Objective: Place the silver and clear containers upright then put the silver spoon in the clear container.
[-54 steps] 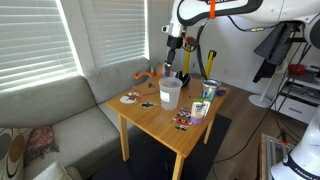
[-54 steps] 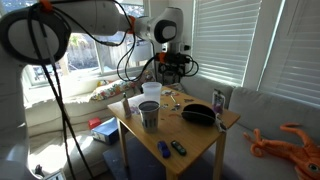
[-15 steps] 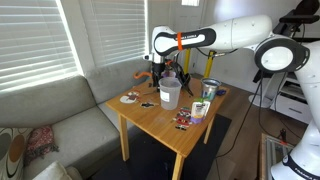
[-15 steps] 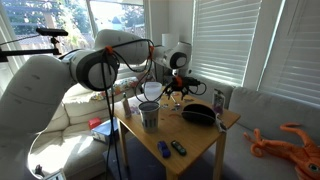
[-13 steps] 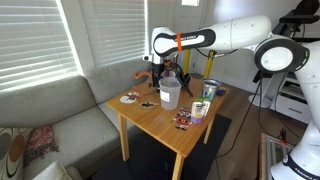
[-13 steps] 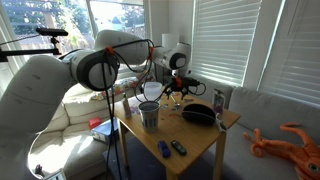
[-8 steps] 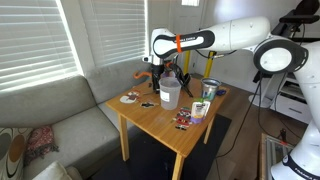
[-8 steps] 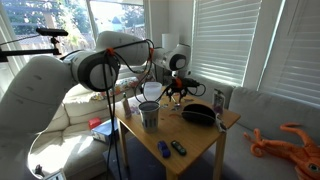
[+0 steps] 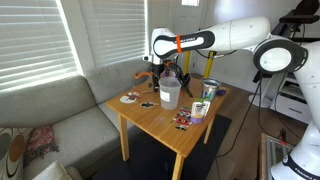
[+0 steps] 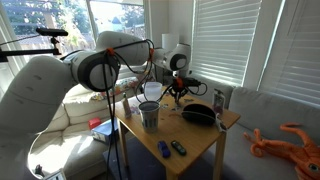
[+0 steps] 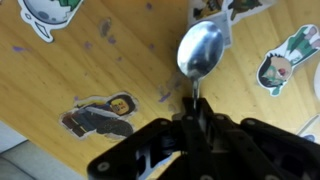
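Note:
The silver spoon (image 11: 202, 47) lies on the wooden table with its bowl pointing away from me, among stickers. My gripper (image 11: 193, 108) is shut on the spoon's thin handle, down at the tabletop. In both exterior views the gripper (image 9: 156, 88) (image 10: 176, 93) is low over the table, close to the clear container (image 9: 170, 93) (image 10: 151, 92), which stands upright. The silver container (image 9: 210, 89) (image 10: 149, 116) also stands upright near a table corner. The spoon is too small to make out in the exterior views.
Stickers (image 11: 105, 113) dot the tabletop (image 9: 160, 118). A black bowl-shaped object (image 10: 198, 114) and small blue items (image 10: 165, 150) lie on the table. An orange toy (image 9: 148, 75) sits on the couch. A grey couch (image 9: 60, 110) stands beside the table.
The jaws have closed on the spoon's handle over the last second. The arm has come down low close to the clear container.

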You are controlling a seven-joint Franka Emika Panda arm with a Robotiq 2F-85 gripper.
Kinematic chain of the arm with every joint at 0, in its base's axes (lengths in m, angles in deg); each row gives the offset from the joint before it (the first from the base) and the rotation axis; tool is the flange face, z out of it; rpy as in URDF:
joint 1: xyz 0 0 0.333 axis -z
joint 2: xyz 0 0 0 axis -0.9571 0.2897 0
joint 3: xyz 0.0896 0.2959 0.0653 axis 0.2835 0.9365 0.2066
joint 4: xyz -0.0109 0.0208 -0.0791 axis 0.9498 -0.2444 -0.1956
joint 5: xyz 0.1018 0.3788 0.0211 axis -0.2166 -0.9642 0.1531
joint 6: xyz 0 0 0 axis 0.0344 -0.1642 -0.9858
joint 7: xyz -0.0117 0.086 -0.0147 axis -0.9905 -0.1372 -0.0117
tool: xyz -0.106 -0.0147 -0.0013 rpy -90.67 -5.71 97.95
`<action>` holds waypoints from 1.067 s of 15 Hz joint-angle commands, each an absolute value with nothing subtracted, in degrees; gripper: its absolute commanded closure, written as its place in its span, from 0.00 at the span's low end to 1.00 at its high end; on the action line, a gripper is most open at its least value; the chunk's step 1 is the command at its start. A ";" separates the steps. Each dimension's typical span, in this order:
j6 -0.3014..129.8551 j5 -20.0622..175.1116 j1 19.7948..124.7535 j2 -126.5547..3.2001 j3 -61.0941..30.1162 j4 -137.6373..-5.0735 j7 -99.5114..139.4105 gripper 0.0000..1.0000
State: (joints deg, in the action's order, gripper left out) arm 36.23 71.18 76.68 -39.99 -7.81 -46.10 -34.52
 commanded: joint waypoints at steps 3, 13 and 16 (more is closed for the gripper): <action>36.16 73.72 76.41 -40.49 -8.26 -45.89 -31.70 0.98; 32.95 71.83 78.61 -47.81 -8.39 -45.46 -31.54 0.98; 31.83 70.92 78.59 -51.19 -7.86 -46.02 -31.99 0.98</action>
State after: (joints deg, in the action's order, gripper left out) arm 34.14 72.05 78.54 -47.46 -8.44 -44.95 -32.37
